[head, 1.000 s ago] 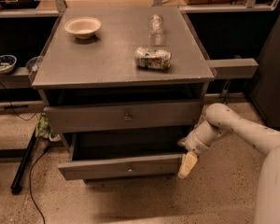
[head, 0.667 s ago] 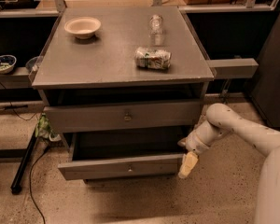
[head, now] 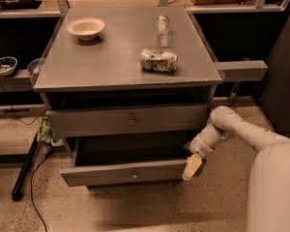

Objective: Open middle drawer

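The middle drawer [head: 101, 174] looks open enough, so the gripper [head: 192, 167] at its right corner, open or closed I cannot tell, should back away.

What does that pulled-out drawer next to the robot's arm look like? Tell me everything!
The middle drawer is grey and looks wooden. It has a plain flat front with a small round knob in the centre. It is pulled out, level, and sticks out well past the drawer above, so you can see its dark inside. What is inside is too dark to tell. The robot's end effector is at the right end of the drawer's front, seemingly against it.
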Tool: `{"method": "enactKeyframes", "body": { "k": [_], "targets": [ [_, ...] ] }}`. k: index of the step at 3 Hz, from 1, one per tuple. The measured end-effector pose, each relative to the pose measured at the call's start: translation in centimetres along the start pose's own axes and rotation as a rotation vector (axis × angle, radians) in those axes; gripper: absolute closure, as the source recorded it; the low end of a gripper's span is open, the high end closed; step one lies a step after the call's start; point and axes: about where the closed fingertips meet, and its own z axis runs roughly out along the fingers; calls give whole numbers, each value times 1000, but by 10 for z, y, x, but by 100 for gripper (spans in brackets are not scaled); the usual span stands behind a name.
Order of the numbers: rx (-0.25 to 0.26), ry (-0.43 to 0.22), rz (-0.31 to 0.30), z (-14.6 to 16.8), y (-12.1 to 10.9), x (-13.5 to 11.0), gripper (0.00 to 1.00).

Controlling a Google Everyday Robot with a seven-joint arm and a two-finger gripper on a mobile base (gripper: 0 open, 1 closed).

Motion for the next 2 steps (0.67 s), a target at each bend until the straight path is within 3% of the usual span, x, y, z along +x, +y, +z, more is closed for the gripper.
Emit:
{"method": "enactKeyframes", "body": {
  "k": [2],
  "targets": [
    [-6,1,-16,1,11,-1,0]
  ]
}}
